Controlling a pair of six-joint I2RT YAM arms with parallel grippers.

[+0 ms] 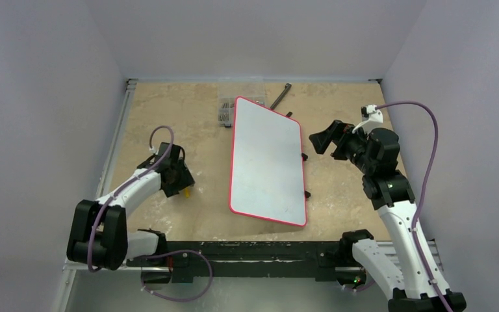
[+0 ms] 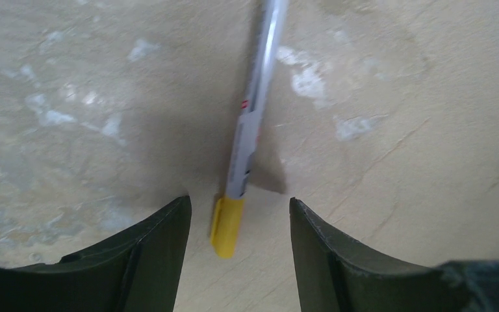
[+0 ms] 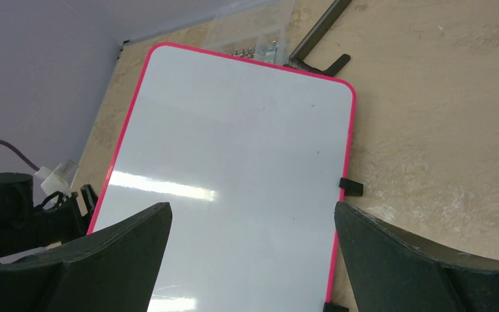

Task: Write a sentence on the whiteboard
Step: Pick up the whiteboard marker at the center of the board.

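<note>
The whiteboard (image 1: 268, 162) stands tilted mid-table, pale surface, red frame, small black feet on its right edge; it is blank, no sentence shows on it. It also fills the right wrist view (image 3: 234, 169). A slim white marker pen with a yellow cap (image 2: 242, 162) lies on the table left of the board; its cap shows in the top view (image 1: 186, 193). My left gripper (image 2: 239, 224) is open, low over the table, jaws on either side of the pen's cap without touching. My right gripper (image 1: 319, 140) is open and empty, raised at the board's right edge.
A clear plastic box of small parts (image 1: 226, 110) sits at the board's far left corner. A dark angled metal bar (image 1: 282, 97) lies behind the board. Grey walls close in the table at left, right and back.
</note>
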